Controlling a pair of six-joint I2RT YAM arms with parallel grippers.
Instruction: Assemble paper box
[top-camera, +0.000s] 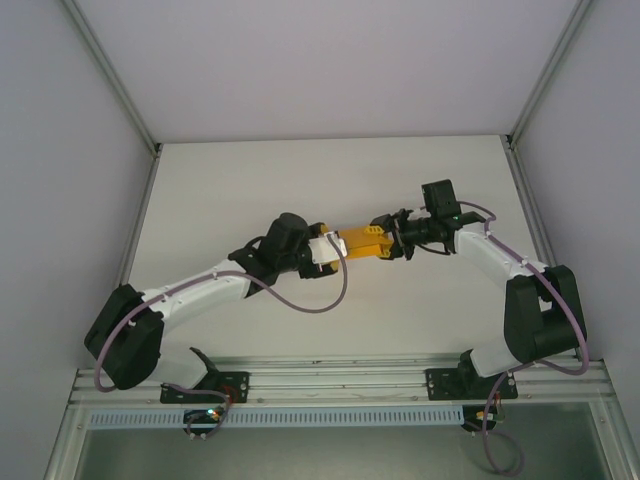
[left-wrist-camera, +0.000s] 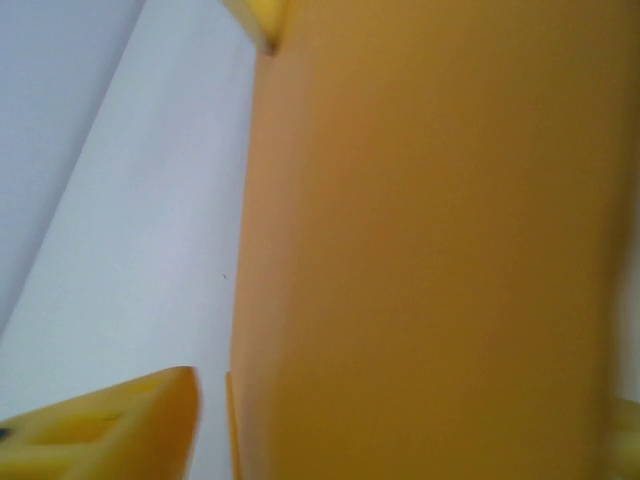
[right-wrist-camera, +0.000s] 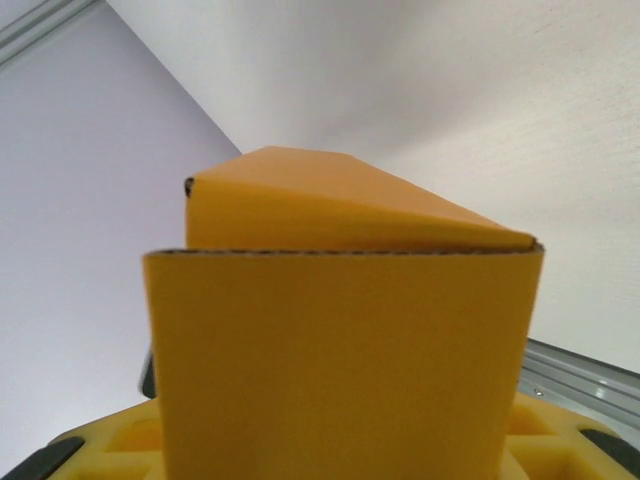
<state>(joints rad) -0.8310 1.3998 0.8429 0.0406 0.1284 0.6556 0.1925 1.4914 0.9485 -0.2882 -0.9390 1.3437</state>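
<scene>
**Right gripper** (top-camera: 402, 241): your jaws stand part-way closed, yellow moulded finger pads (right-wrist-camera: 100, 445) on either side of one end of the paper box. Count this as a hold.

**Left gripper** (top-camera: 330, 247): it sits at the box's opposite end. Its wrist view has card pressed up close and one yellow finger (left-wrist-camera: 100, 435) beside it. The jaws are closing around the card but not yet clamped on it.

**Paper box** (top-camera: 365, 243): bright orange-yellow thin card, folded into a flattish sleeve. It spans the gap between your two grippers over the middle of the white counter (top-camera: 250, 180), apparently lifted.

**Progress**, as a judgement: the body is folded. The far end gapes, with one panel bowed away from the other. Squaring and closing the ends remain, so you are roughly midway.
</scene>
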